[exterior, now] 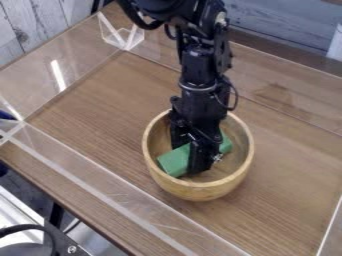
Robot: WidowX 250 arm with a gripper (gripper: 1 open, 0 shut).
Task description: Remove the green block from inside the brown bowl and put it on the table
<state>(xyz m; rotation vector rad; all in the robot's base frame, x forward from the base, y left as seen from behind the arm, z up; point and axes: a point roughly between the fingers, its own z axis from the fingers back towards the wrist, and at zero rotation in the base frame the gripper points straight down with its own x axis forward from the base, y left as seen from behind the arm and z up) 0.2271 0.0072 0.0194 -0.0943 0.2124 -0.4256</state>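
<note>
The green block (178,157) is pinched between the fingers (205,165) inside the brown bowl (201,183), which is set on the table (107,100) toward its near left edge

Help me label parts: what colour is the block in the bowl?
Bright green block, seen in the camera view.

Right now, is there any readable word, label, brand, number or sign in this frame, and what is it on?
None: no readable text shows on the gripper, the green block, the brown bowl, the table or its acrylic walls.
</note>
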